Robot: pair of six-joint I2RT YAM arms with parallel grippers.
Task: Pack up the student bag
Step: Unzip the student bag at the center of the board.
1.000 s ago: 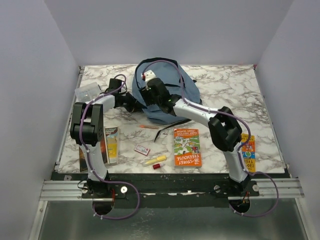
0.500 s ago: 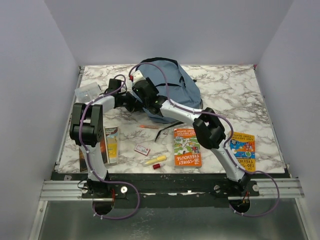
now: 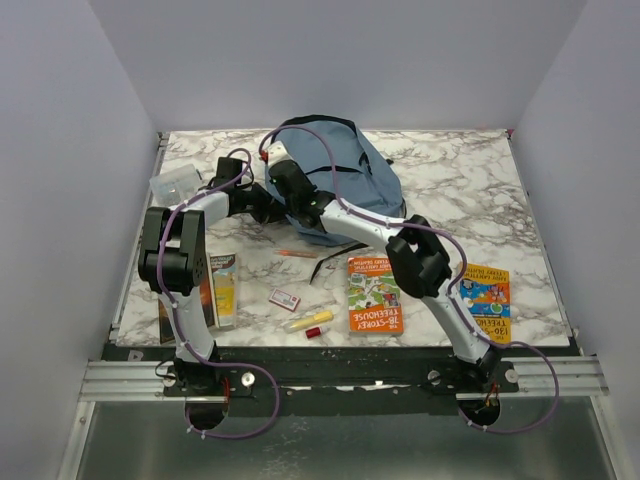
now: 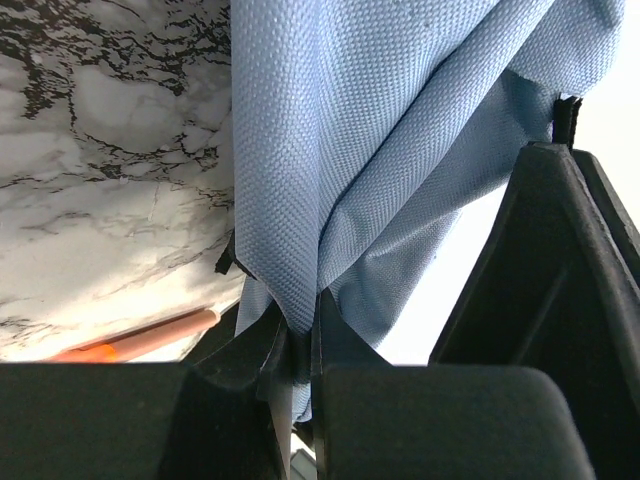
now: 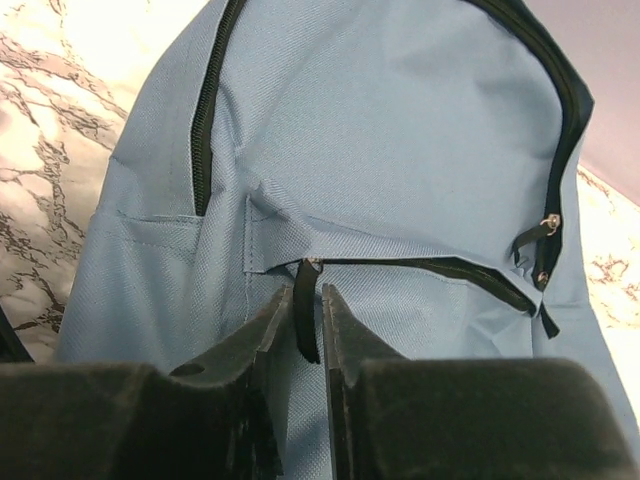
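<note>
The student bag [image 3: 352, 168], dusty blue with black zippers, lies at the back centre of the marble table [image 3: 450, 190]. My left gripper [image 4: 303, 335] is shut on a fold of the bag's fabric [image 4: 380, 130] at its left edge, and from above it shows by the bag's left side [image 3: 266, 205]. My right gripper [image 5: 308, 300] hangs over the bag's front [image 5: 400, 150]. Its jaws are shut on the black zipper pull [image 5: 305, 312] of the front pocket. From above, the right gripper [image 3: 287, 182] sits on the bag's left half.
In front of the bag lie an orange book [image 3: 374, 293], an orange pen [image 3: 297, 254], a small eraser box [image 3: 285, 298], a yellow highlighter [image 3: 308, 320] and a red cap [image 3: 314, 332]. A yellow-blue book [image 3: 487, 298] lies right, another book [image 3: 222, 290] left, a clear box [image 3: 175, 183] back left.
My right arm has shifted slightly left over the bag, uncovering more of the book at the right. Its jaws have closed from wide apart onto the zipper pull. The left gripper has kept its hold.
</note>
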